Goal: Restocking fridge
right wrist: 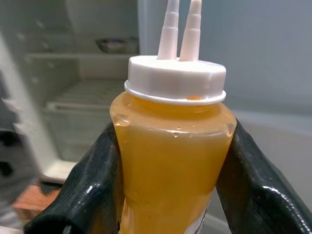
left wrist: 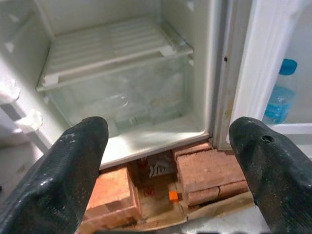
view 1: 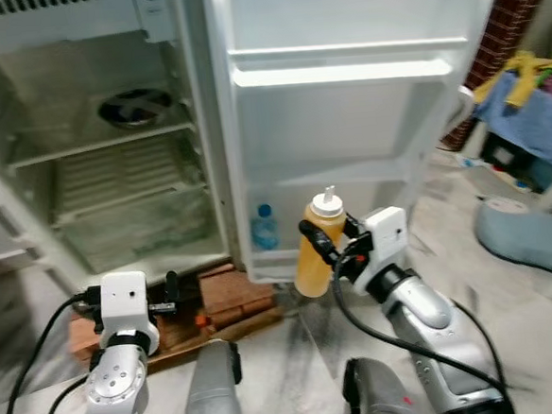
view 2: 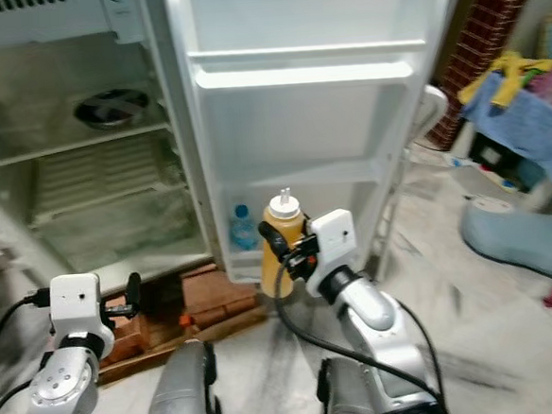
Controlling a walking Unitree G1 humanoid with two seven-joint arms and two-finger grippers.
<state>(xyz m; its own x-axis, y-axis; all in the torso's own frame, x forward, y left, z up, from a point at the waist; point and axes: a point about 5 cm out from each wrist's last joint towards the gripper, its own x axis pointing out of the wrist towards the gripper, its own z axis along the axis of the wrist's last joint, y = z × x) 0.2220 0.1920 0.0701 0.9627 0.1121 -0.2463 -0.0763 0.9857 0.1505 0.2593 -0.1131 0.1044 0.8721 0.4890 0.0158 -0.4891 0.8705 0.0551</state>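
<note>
My right gripper [view 1: 324, 246] is shut on an orange sauce squeeze bottle [view 1: 317, 247] with a white nozzle cap, held upright just in front of the lowest rack of the open fridge door [view 1: 347, 145]. In the right wrist view the sauce bottle [right wrist: 170, 161] sits between both black fingers [right wrist: 92, 195]. A blue-capped water bottle [view 1: 264, 229] stands in that bottom door rack, left of the sauce bottle. My left gripper [view 1: 173, 295] is open, low before the fridge body [view 1: 113, 180]; its fingers [left wrist: 58, 175] frame the clear crisper drawer [left wrist: 122, 97].
The fridge stands on red bricks [view 1: 230, 300] over a wooden board. A dark bowl [view 1: 134, 107] rests on an upper wire shelf. To the right on the floor lies a grey-blue object [view 1: 534, 232], and on a small table a pile of blue and yellow cloths [view 1: 529, 104]. Brick wall at far right.
</note>
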